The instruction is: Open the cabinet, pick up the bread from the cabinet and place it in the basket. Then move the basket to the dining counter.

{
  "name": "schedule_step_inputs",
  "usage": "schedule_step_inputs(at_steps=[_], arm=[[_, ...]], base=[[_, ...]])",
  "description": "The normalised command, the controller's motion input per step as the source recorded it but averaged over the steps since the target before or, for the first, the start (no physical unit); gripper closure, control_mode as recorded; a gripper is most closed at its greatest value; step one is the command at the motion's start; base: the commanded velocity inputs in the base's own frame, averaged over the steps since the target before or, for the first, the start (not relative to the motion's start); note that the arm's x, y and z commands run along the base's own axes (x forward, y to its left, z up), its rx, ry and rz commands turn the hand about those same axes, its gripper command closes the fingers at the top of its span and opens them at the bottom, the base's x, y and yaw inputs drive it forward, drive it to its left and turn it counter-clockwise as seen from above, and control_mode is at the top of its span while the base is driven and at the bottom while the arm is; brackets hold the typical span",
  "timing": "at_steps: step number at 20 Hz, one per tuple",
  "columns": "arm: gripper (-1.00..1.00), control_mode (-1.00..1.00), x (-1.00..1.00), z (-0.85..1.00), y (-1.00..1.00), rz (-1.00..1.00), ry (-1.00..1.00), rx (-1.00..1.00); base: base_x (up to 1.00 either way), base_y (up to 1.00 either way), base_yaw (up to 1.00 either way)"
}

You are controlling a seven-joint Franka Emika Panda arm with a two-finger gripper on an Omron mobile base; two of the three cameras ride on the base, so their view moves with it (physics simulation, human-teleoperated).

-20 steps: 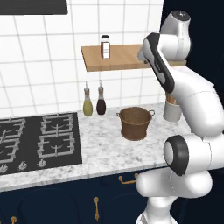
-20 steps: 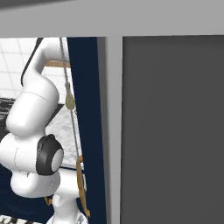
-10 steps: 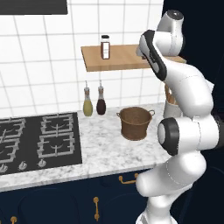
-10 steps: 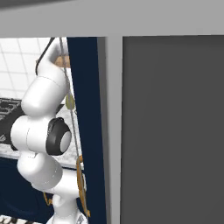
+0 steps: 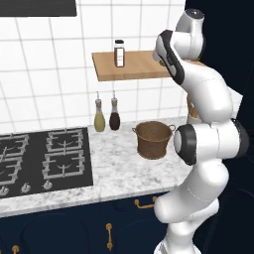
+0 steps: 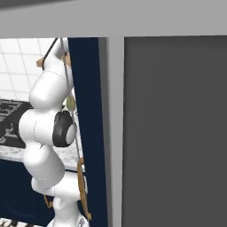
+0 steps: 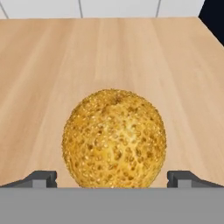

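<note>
Round, pitted golden bread (image 7: 114,139) on smooth wooden shelf (image 7: 52,70), between wide-open gripper (image 7: 113,178) fingertips, ungripped

- White square-tiled wall (image 5: 44,64) fills the upper left of the left base view.
- A light wooden shelf (image 5: 134,67) hangs on it at upper centre, bearing a small dark-capped jar (image 5: 119,52).
- Below lies a grey-white marble worktop (image 5: 119,166) with a black stove (image 5: 42,161) at lower left.
- Two bottles (image 5: 106,115) stand against the tiles, centre.
- Navy cabinet fronts (image 5: 74,228) with brass handles run along the bottom.
- A grey panel (image 6: 175,133) covers the right of the right base view.
</note>
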Motion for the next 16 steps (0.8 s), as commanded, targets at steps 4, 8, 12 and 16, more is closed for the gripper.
schedule_step_inputs(at_steps=[4, 8, 12, 16], arm=[[-1.00, -1.00, 0.23, 0.00, 0.00, 0.00, 0.00, 0.00], [-1.00, -1.00, 0.15, 0.00, 0.00, 0.00, 0.00, 0.00], [1.00, -1.00, 0.04, 0.00, 0.00, 0.00, 0.00, 0.00], [1.00, -1.00, 0.00, 0.00, 0.00, 0.00, 0.00, 0.00]], base=[[0.00, 0.00, 0.00], [0.00, 0.00, 0.00], [0.00, 0.00, 0.00], [0.00, 0.00, 0.00]])
